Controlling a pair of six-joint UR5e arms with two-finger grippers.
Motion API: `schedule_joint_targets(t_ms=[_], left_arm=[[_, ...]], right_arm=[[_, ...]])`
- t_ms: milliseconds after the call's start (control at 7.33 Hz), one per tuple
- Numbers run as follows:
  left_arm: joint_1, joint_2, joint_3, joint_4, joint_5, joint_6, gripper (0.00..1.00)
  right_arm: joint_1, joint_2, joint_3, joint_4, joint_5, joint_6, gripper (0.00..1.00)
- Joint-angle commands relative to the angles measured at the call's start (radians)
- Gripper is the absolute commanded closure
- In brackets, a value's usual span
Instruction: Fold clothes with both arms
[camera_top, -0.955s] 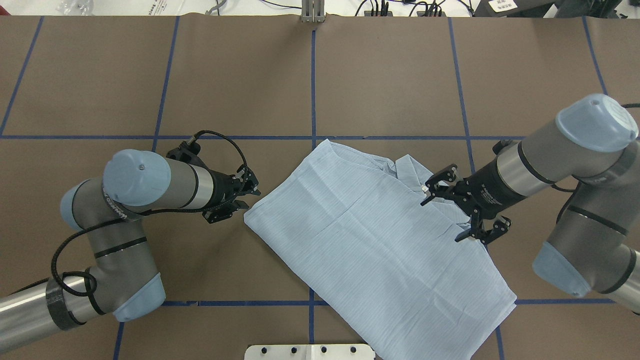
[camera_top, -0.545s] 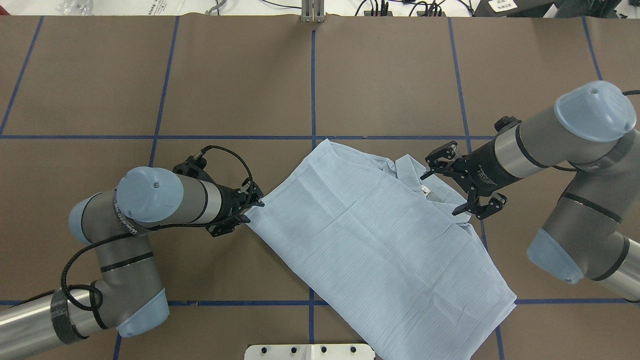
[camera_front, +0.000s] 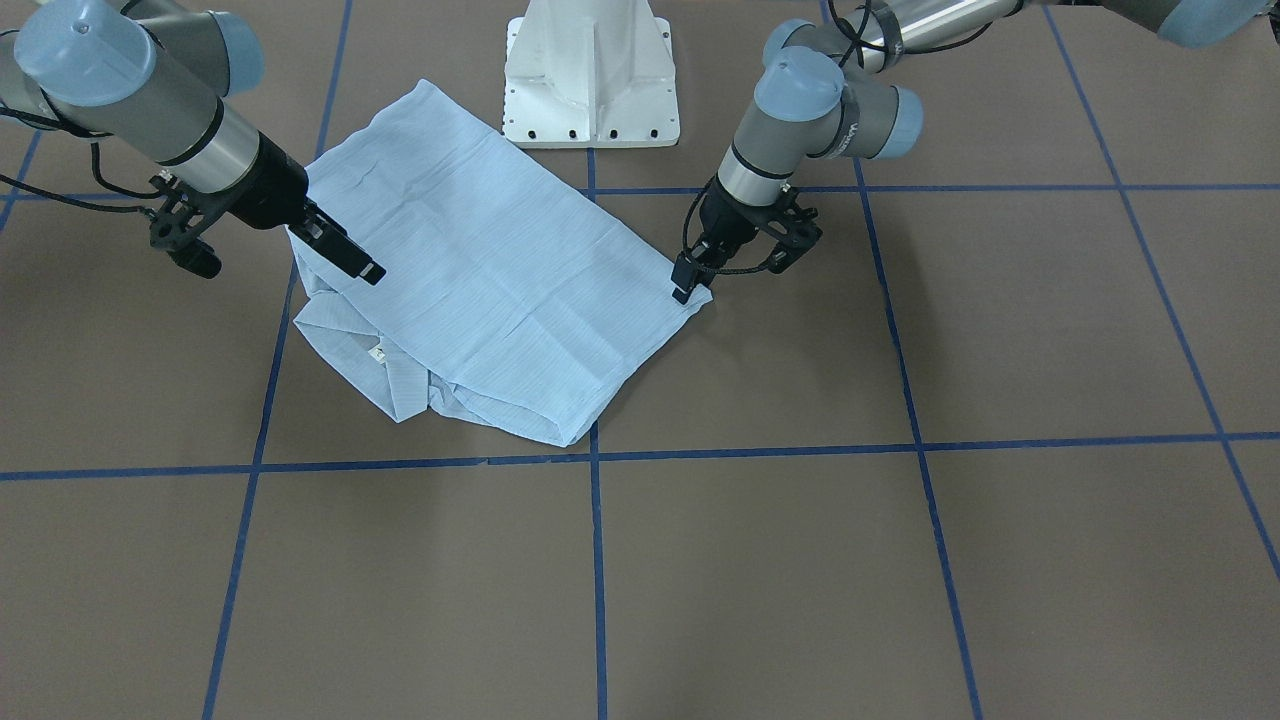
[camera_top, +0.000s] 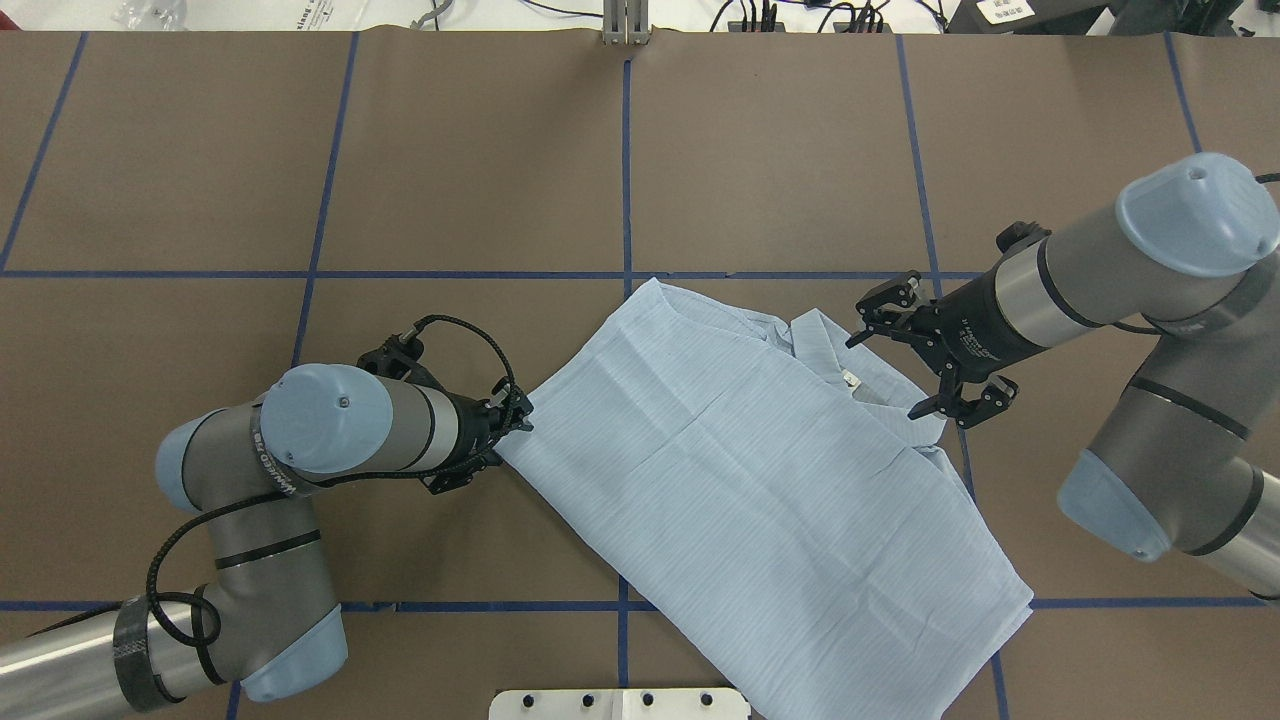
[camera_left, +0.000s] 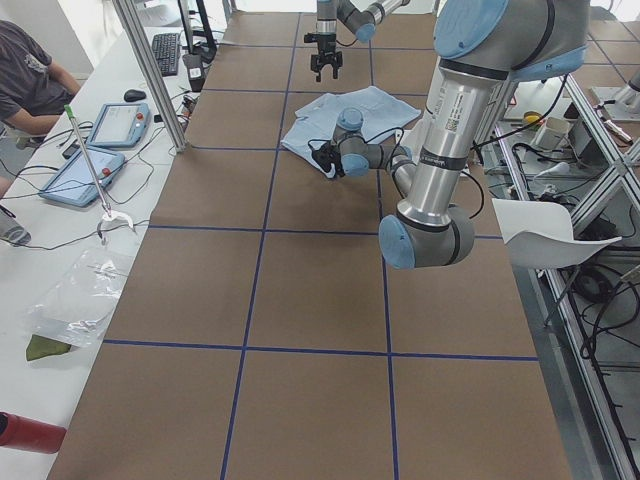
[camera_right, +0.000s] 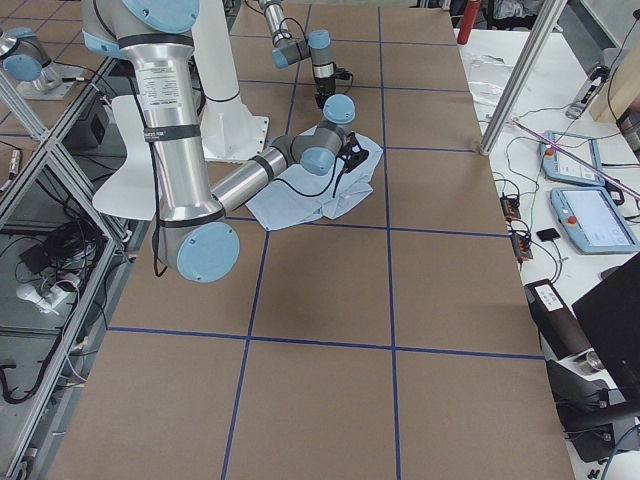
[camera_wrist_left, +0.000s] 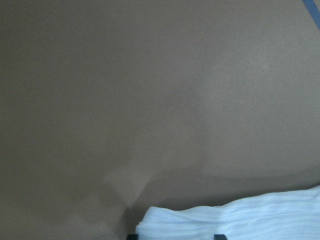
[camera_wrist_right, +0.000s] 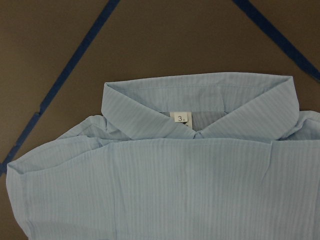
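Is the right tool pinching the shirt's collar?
No, the right tool is wide open by the collar of the shirt, with neither finger closed on cloth.

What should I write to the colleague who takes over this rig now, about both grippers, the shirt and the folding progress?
Left gripper: at the left corner of the shirt, with the cloth edge between its fingers. I cannot tell whether it grips.
Right gripper: open, empty, above the collar.
Shirt: flat on the table, a slanted rectangle, no sleeves showing.
Done: sleeves seem folded in.
Left: probably grasp both ends and fold the shirt across.
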Motion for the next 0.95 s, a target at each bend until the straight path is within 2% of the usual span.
schedule_joint_targets(t_ms=[0, 136, 409, 545, 682, 818], left_arm=[[0.003, 0.002, 0.002, 0.002, 0.006, -0.003, 0.67], [0.003, 0.008, -0.002, 0.002, 0.005, -0.021, 1.0], [-0.018, 0.011, 0.008, 0.008, 0.008, 0.024, 1.0], [-0.07, 0.002, 0.013, 0.017, 0.008, 0.161, 1.0], [-0.148, -0.021, 0.048, 0.011, 0.005, 0.226, 1.0], [-0.232, -0.091, 0.129, 0.005, 0.005, 0.307, 1.0]], right_arm=[[0.001, 0.001, 0.001, 0.001, 0.0, 0.001, 0.0], [0.001, 0.002, 0.0, 0.001, 0.0, 0.001, 0.0], [0.0, 0.004, 0.001, 0.001, -0.002, 0.001, 0.0], [0.001, 0.007, 0.001, 0.001, -0.005, 0.001, 0.0], [0.001, 0.008, 0.003, 0.001, -0.012, 0.001, 0.0], [0.0, 0.01, 0.003, 0.001, -0.012, 0.001, 0.0]])
